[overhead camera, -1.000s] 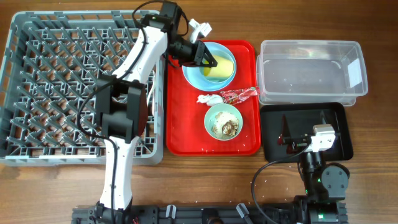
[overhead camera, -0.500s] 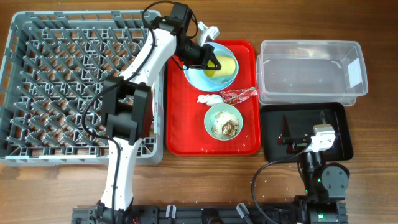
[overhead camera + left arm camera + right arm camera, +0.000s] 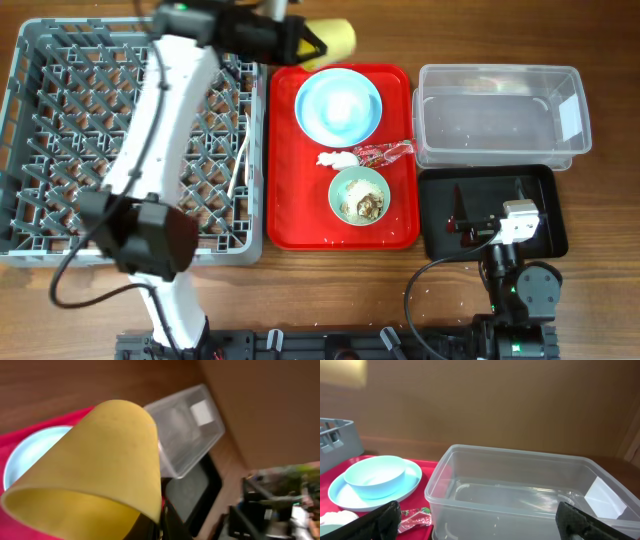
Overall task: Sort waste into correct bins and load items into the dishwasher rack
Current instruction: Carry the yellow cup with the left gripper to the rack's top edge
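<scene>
The yellow cup (image 3: 335, 38) rose, left gripper (image 3: 312, 44) clamping it.

Even, soft light in all 3 views; shadows faint.
Overhead sharp, though the left arm (image 3: 160, 120) smears with motion. Left wrist: yellow cup (image 3: 90, 470) soft, right edge blurred. Clear tub (image 3: 510, 452) shows mild sheen; black tray (image 3: 435, 240) reflects.

The rack (image 3: 60, 140) fills the left of the table (image 3: 600, 300). Beside it the flat tray (image 3: 290, 225) bears a bowl (image 3: 340, 105) on a plate (image 3: 304, 100) at its far end, tissue (image 3: 333, 158) and wrapper (image 3: 388, 151) midway, another bowl (image 3: 338, 185) nearer. The cup (image 3: 335, 38) hangs seemingly over the flat tray's far edge. Rightmost, the tub (image 3: 497, 70) sits behind the shallow tray (image 3: 440, 240).
</scene>
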You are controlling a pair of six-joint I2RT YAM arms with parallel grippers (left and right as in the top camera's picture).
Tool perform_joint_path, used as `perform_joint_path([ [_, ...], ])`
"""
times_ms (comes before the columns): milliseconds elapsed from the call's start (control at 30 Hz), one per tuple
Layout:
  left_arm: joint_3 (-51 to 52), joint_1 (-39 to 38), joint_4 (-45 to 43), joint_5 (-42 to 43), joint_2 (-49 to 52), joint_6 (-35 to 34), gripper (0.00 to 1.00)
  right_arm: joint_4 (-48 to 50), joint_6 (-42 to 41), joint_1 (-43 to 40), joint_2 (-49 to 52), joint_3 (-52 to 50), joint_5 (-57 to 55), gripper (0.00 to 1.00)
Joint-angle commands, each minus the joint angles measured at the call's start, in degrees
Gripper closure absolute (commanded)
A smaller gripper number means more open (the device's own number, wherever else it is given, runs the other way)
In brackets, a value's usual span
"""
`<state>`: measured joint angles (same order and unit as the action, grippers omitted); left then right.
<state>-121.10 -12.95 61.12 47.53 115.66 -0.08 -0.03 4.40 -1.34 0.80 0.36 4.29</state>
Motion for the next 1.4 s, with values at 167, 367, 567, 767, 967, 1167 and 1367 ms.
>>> perform_joint_path([
  [167,-0.31,14.64,0.57,19.04,3.34,-2.14,0.96,0.17,-0.02,-0.35,-0.26,-0.07,0.07,0.00],
  [367,-0.26,17.20,1.38,20.61,10.69,-2.01,0.96,0.17,-0.02,-0.35,-0.26,-0.07,0.07,0.00],
  [567,0.07,18.95,0.11,24.90,18.10,-1.86,0.96,0.17,-0.02,-0.35,-0.26,-0.07,0.07,0.00],
  [767,0.09,20.02,-0.44,24.63,22.82,-0.17,0.96,0.17,-0.02,-0.35,-0.26,-0.07,0.07,0.00],
  [967,0.13,21.99,-0.26,18.32,24.02,-0.15,0.96,0.17,-0.02,-0.35,-0.26,-0.07,0.07,0.00],
  [1167,0.13,22.88,4.13,-1.22,24.06,1.64,0.96,0.17,-0.04,-0.35,-0.26,-0.07,0.07,0.00],
  [1367,0.13,22.45,5.57,-2.99,24.06,4.79,0.96,0.17,-0.04,-0.35,-0.26,-0.07,0.07,0.00],
])
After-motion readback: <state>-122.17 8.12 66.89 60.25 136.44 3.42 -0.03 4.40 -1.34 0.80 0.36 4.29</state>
